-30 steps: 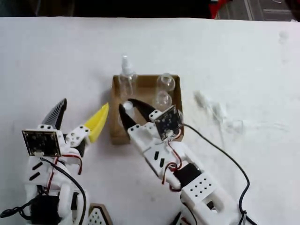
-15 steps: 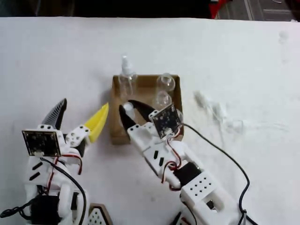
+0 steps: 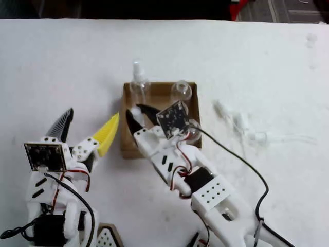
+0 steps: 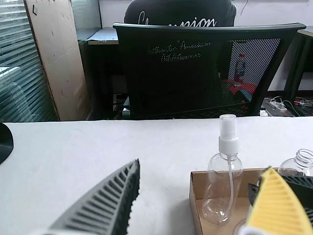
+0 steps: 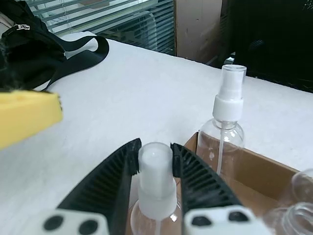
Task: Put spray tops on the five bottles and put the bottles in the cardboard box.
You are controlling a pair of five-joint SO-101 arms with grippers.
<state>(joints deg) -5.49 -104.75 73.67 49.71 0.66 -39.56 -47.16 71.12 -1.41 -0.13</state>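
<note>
**Right gripper pinching a capped spray bottle over the cardboard box**

Seen from above, a white table (image 3: 61, 56) is holding a shallow brown cardboard box (image 3: 125, 139) near its middle. The right arm is stretching in from the near edge. Its right gripper (image 3: 133, 110), with two black ribbed fingers, is hanging over the near left part of the box.

In the right wrist view, those fingers are pressing on both sides of the white spray top of a small clear plastic held bottle (image 5: 155, 164). The bottle is hanging upright beneath them, inside the box walls. Whether its base is touching the box floor cannot be told.

A second clear plastic capped bottle (image 3: 139, 85) with a white spray top is standing upright in the far left corner of the box. A clear uncapped bottle (image 3: 181, 90) with an open neck is standing in the far right corner.

The left gripper (image 3: 93, 113) is resting over the table to the left of the box. Its yellow finger (image 3: 107, 135) and its dark grey ribbed finger (image 3: 61, 125) are spread wide apart and gripping nothing. The yellow tip is sitting just beside the box's left wall.

To the right of the box, small white pieces with thin tubes (image 3: 240, 123), which look like loose spray tops, are lying on the table. A black mesh chair (image 4: 205, 68) is standing beyond the table's far edge.
</note>
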